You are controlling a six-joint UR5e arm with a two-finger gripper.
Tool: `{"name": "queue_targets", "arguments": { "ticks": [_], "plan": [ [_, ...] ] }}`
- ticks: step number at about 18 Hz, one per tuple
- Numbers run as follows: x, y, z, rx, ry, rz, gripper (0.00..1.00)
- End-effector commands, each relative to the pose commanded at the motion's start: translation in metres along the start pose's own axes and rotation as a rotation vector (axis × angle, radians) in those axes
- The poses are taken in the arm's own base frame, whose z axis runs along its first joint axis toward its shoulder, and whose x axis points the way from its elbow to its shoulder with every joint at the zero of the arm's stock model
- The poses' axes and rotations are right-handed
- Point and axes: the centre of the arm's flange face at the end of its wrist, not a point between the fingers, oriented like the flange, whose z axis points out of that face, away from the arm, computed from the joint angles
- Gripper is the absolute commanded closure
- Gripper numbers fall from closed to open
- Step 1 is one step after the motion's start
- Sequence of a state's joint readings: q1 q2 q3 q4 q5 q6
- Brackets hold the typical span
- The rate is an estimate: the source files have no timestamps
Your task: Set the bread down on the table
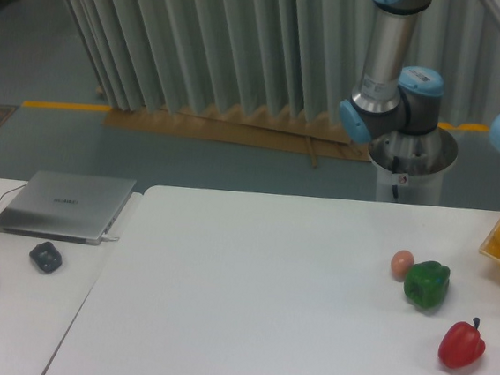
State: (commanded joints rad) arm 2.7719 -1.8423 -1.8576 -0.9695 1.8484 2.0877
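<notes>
On my counter (247, 311) I count one peach ball (402, 263) touching one green pepper (426, 284), one red pepper (462, 344) apart. Bread and end effector are out of my view.

Grey pleated curtain (202, 41), grey floor (33, 144)

The table (248, 303) has a smooth, matt white top. The green pepper (426, 284) and red pepper (462, 344) look glossy, the laptop (65, 205) brushed grey metal.
</notes>
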Motion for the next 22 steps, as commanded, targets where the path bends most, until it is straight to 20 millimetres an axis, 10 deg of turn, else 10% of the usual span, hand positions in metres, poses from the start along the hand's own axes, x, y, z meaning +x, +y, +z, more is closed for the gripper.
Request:
{"name": "queue_targets", "arguments": {
  "ticks": [5,9,17,22],
  "plan": [
    [-0.004,0.005,0.001,-0.015,0.001,-0.016,0.01],
    [-0.008,0.012,-0.008,-0.082,0.022,-0.011,0.52],
    [-0.010,0.005,-0.010,-0.081,0.035,-0.017,0.97],
    [-0.010,0.005,-0.012,-0.080,0.033,-0.037,0.97]
  ]
}}
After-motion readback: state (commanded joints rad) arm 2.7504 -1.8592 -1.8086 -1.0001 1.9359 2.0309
